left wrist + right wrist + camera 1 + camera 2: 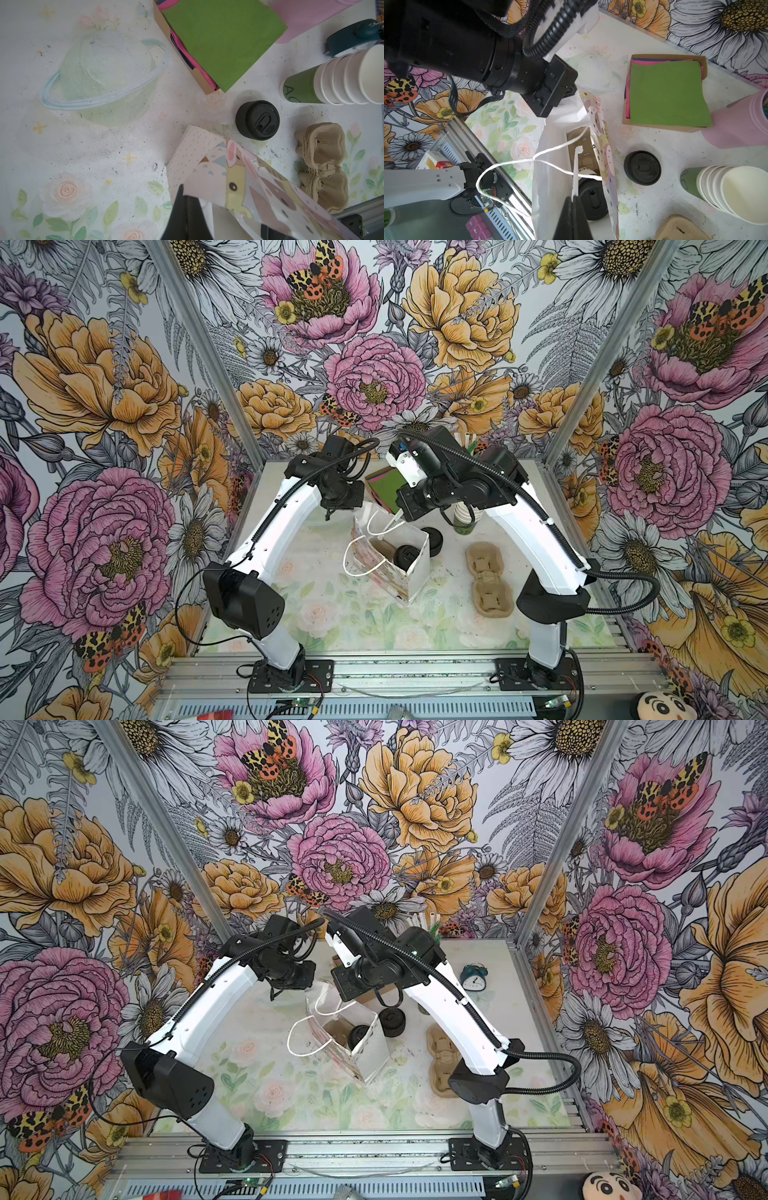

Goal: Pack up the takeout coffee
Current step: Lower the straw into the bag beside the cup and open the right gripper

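Coffee [593,199] inside bag [548,187], hidden from left wrist.

L tool [185,197], R tool [572,200] — jaws together, arms [286,510] in inward arch

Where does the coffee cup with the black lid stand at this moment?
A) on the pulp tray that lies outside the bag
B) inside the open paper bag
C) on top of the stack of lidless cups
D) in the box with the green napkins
B: in both top views the takeout coffee stands inside the open paper bag, lid up; the black pile of spare lids sits outside it on the table.
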